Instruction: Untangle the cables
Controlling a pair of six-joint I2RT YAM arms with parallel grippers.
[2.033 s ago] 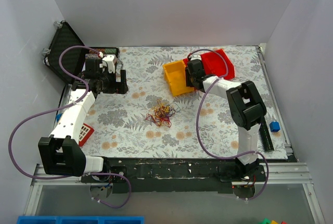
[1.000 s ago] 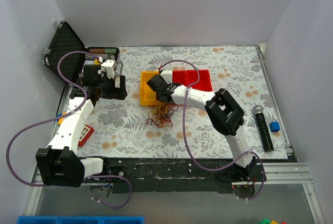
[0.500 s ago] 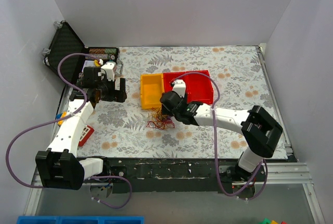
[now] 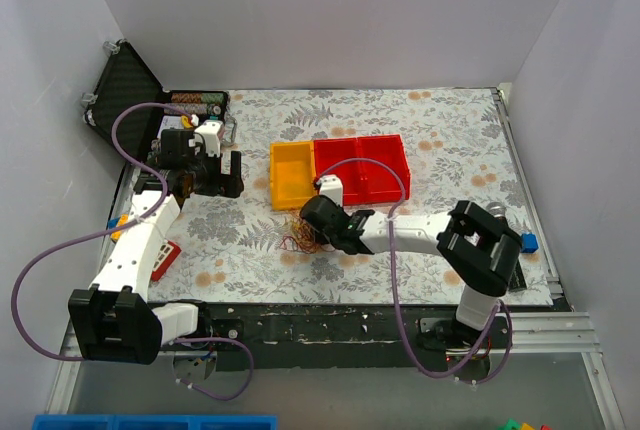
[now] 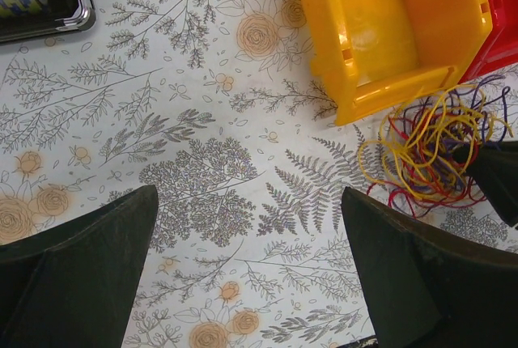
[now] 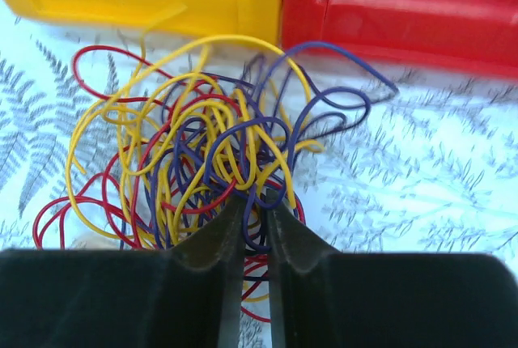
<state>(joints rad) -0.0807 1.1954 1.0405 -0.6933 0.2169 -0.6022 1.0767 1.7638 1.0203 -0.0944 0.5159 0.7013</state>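
The cables are a small tangle of thin red, yellow and dark blue wire loops lying on the floral table just in front of the yellow bin. My right gripper is down in the bundle. In the right wrist view the cables spread out ahead of my right gripper, whose jaws stand almost together with blue and red strands pinched between them. My left gripper hovers to the left, wide open and empty. In the left wrist view the left gripper is well left of the cables.
A red bin stands beside the yellow one. An open black case sits at the back left corner. A blue block lies at the right edge and a red-and-white object at the left edge.
The right arm has swung from over the bins down to the bundle, and its jaws opened and then closed on strands. The bins now sit straighter. The left arm has barely moved.
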